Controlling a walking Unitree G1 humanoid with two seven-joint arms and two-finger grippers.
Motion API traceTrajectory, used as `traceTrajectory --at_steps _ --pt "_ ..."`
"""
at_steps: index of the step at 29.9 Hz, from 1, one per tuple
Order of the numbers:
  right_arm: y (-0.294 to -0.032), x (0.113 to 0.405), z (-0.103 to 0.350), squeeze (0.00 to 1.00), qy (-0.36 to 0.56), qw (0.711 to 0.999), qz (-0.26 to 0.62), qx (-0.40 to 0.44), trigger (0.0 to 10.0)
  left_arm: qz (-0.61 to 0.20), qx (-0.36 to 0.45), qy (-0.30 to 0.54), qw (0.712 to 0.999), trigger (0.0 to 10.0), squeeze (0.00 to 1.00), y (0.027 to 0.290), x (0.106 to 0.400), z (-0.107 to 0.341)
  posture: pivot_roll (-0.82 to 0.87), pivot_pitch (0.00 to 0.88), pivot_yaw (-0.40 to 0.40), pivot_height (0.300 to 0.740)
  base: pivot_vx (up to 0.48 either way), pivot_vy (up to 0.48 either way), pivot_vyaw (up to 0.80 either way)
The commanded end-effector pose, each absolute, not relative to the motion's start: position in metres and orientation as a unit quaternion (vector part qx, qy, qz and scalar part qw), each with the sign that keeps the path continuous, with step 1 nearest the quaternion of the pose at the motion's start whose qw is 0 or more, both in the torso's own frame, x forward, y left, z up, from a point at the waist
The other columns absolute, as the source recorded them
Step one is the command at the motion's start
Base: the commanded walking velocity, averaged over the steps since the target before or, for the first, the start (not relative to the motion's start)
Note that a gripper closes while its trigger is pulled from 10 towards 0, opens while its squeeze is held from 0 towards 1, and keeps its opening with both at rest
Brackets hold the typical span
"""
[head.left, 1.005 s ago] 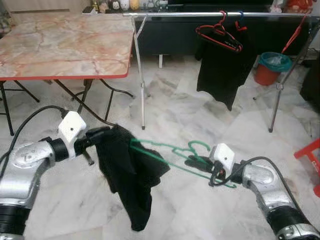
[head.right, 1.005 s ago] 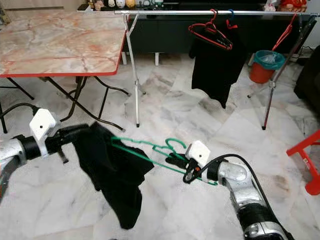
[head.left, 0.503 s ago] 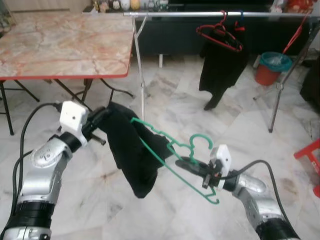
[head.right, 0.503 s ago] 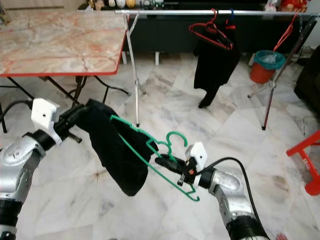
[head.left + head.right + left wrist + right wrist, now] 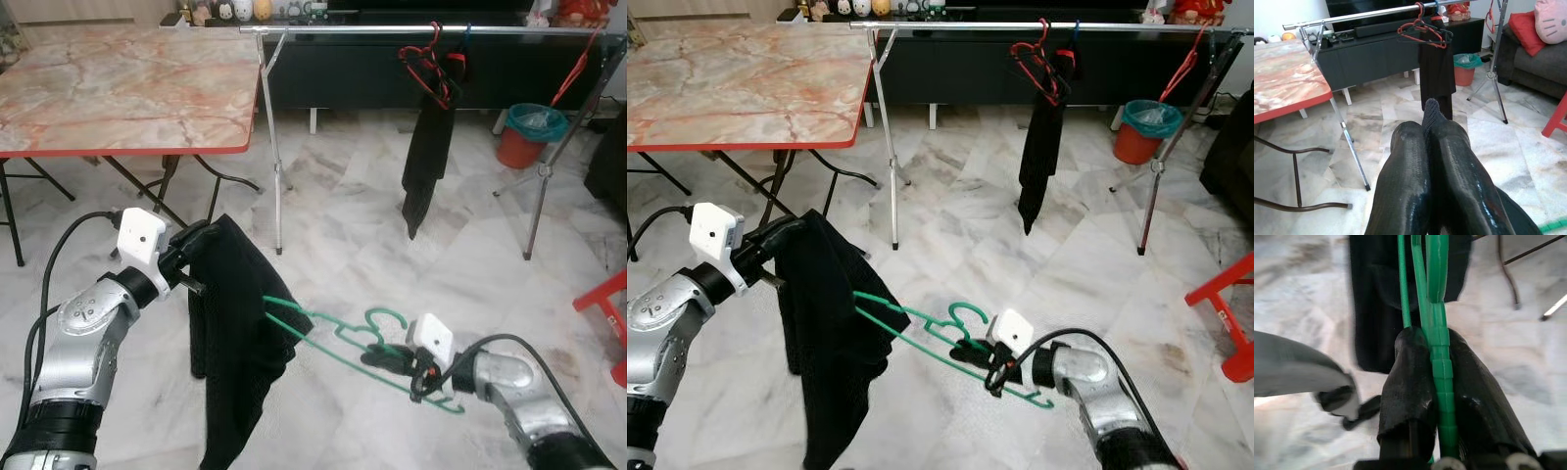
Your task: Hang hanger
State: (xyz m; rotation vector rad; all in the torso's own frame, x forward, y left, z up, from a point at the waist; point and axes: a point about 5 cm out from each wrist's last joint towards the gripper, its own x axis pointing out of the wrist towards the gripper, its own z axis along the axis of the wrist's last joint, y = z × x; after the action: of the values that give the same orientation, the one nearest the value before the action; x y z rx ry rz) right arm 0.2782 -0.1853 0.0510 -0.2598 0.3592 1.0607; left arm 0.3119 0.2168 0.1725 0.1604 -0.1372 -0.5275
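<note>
Hanger (image 5: 338, 334): green, low over the marble floor (image 5: 372, 225), between both arms.
Right gripper (image 5: 1439, 382): fingers clamped on the hanger near its hook.
Left gripper (image 5: 199, 238): pinching the black garment (image 5: 240, 343), which hangs behind the hanger's far end.
Rail (image 5: 411, 30): well beyond, carrying red hangers (image 5: 428, 67).

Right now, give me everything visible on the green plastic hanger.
The green plastic hanger is thin, with a curled hook and notched shoulders. It lies nearly flat above the marble floor, hook uppermost. The right gripper is shut on it near the neck; in the right wrist view the two black fingers clamp its ribbed stem. Its far end shows in front of the black garment, which the left gripper pinches at the top.
</note>
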Motion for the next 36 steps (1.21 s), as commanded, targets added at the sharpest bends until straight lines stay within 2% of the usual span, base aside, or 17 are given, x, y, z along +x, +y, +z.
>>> traceTrajectory --at_steps 1,5,7,11,15,18,19,24,29,36 --pt "-0.197 0.283 0.053 0.0 0.165 0.861 0.463 -0.131 0.0 -0.256 0.094 -0.102 0.957 0.0 0.0 0.221 0.31 0.191 0.1 0.056 0.003 0.74 0.0 0.0 0.0" --pt "-0.199 0.292 0.065 0.0 0.117 0.891 0.426 -0.106 0.0 -0.241 0.093 -0.097 0.961 0.0 0.0 0.223 0.309 0.187 0.1 0.056 0.003 0.74 0.0 0.0 0.0" --pt "-0.198 0.299 0.077 0.0 0.063 0.918 0.387 -0.061 0.0 -0.219 0.087 -0.092 0.967 0.0 0.0 0.226 0.309 0.182 0.1 0.061 0.005 0.74 0.0 0.0 0.0" --pt "-0.195 0.297 0.083 0.0 0.024 0.929 0.369 0.023 0.0 -0.206 0.083 -0.084 0.971 0.0 0.0 0.23 0.307 0.175 0.1 0.067 0.007 0.74 0.0 0.0 0.0" --pt "-0.199 0.297 0.078 0.0 0.025 0.944 0.328 -0.002 0.0 -0.203 0.074 -0.085 0.973 0.0 0.0 0.228 0.306 0.173 0.1 0.067 0.007 0.74 0.0 0.0 0.0" --pt "-0.2 0.299 0.073 0.0 0.027 0.955 0.295 0.019 0.0 -0.203 0.064 -0.089 0.973 0.0 0.0 0.221 0.307 0.172 0.1 0.067 0.008 0.74 0.0 0.0 0.0" --pt "-0.188 0.291 0.067 0.0 0.049 0.931 0.359 0.036 0.0 -0.203 0.061 -0.095 0.973 0.0 0.0 0.218 0.308 0.174 0.1 0.067 0.008 0.74 0.0 0.0 0.0" --pt "-0.181 0.284 0.06 0.0 0.069 0.917 0.392 0.0 0.0 -0.196 0.052 -0.105 0.974 0.0 0.0 0.217 0.31 0.177 0.1 0.067 0.007 0.74 0.0 0.0 0.0" --pt "-0.188 0.275 0.038 0.0 0.169 0.884 0.426 -0.094 0.0 -0.2 0.057 -0.106 0.972 0.0 0.0 0.217 0.31 0.179 0.1 0.067 0.007 0.74 0.0 0.0 0.0" --pt "-0.203 0.276 0.032 0.0 0.233 0.86 0.433 -0.135 0.0 -0.206 0.056 -0.11 0.971 0.0 0.0 0.214 0.309 0.18 0.1 0.067 0.006 0.74 0.0 0.0 0.0"
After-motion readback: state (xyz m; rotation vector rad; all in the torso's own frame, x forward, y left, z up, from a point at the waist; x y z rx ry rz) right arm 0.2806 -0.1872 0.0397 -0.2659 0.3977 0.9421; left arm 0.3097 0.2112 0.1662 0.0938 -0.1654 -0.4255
